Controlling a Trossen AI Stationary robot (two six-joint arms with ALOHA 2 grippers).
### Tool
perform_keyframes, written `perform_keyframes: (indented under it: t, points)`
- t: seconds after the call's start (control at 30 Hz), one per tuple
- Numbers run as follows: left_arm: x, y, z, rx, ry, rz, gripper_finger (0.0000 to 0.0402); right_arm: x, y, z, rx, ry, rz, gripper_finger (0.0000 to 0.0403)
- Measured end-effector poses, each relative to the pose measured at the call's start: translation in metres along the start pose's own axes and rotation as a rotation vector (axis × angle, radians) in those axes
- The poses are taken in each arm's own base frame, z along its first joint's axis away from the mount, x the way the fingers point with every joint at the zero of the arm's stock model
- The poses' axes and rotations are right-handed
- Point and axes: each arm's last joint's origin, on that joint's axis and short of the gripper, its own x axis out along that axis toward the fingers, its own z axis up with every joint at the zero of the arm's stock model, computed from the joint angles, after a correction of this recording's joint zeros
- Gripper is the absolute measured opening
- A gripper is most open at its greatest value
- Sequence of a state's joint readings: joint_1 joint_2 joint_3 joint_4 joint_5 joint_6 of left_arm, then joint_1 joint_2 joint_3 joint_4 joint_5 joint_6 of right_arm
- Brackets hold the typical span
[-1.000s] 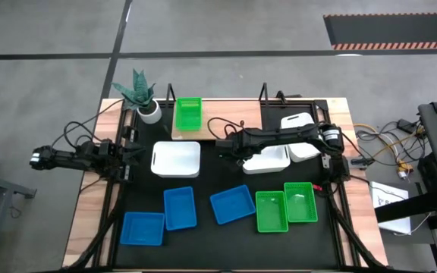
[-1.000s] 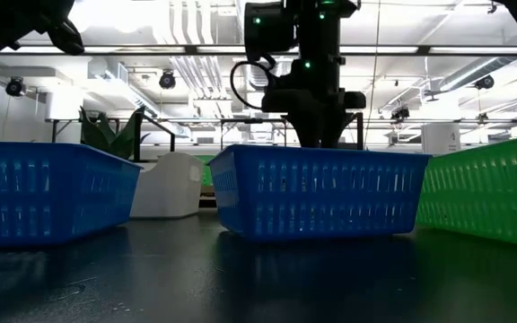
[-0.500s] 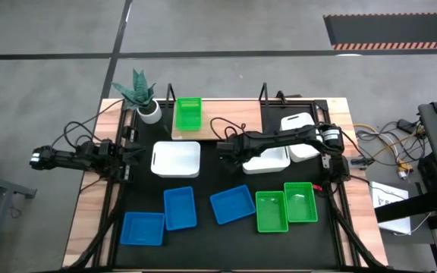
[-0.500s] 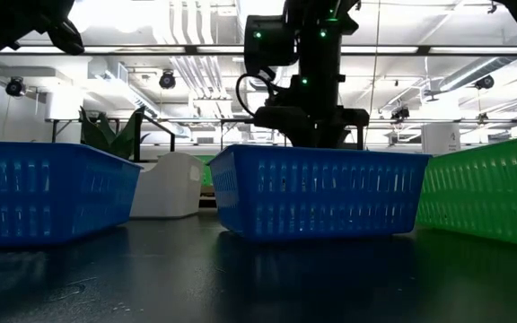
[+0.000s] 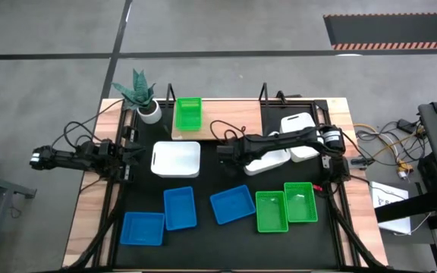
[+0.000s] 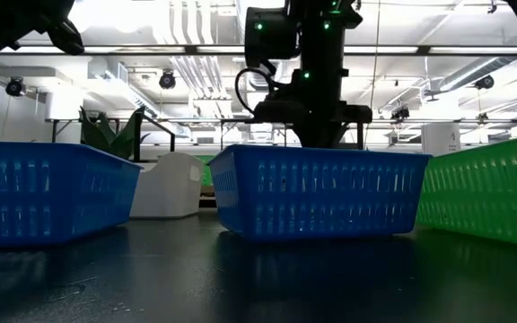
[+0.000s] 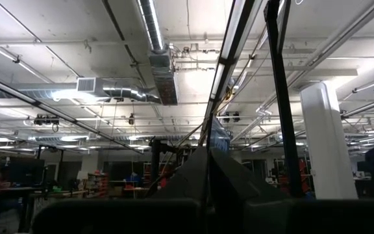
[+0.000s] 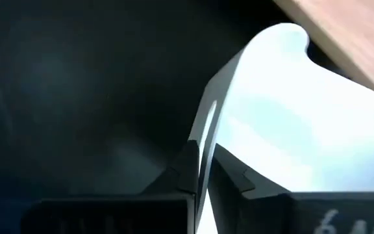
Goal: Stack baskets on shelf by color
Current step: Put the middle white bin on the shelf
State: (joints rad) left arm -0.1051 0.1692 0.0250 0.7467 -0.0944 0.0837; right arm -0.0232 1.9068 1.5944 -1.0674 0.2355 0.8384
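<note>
Your right gripper (image 5: 237, 154) is pinching the wall of a white basket (image 5: 270, 160) mid-table | blue baskets (image 5: 180, 208) and green baskets (image 5: 286, 206) are sitting nearer you | one green basket (image 5: 188, 113) is resting on the shelf (image 5: 222, 124) | left gripper (image 5: 135, 154), fingers together, is idling at the table's left edge.

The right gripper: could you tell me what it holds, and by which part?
The right gripper is shut on a white basket, pinching its thin side wall.
</note>
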Motion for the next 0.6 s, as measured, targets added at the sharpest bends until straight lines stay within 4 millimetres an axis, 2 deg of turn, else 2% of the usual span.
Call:
perform_keyframes:
  t: [0.2,0.43,0.6]
  points:
    - [0.000,0.000,0.000,0.000,0.000,0.000,0.0000,-0.026,-0.003,-0.002,-0.076,-0.009,0.077,0.0009]
    - [0.000,0.000,0.000,0.000,0.000,0.000,0.0000,-0.073,-0.005,0.001,-0.193,-0.053,0.237,0.0009]
    - [0.000,0.000,0.000,0.000,0.001,-0.001,0.0000,-0.102,0.002,0.001,-0.352,-0.083,0.382,0.0008]
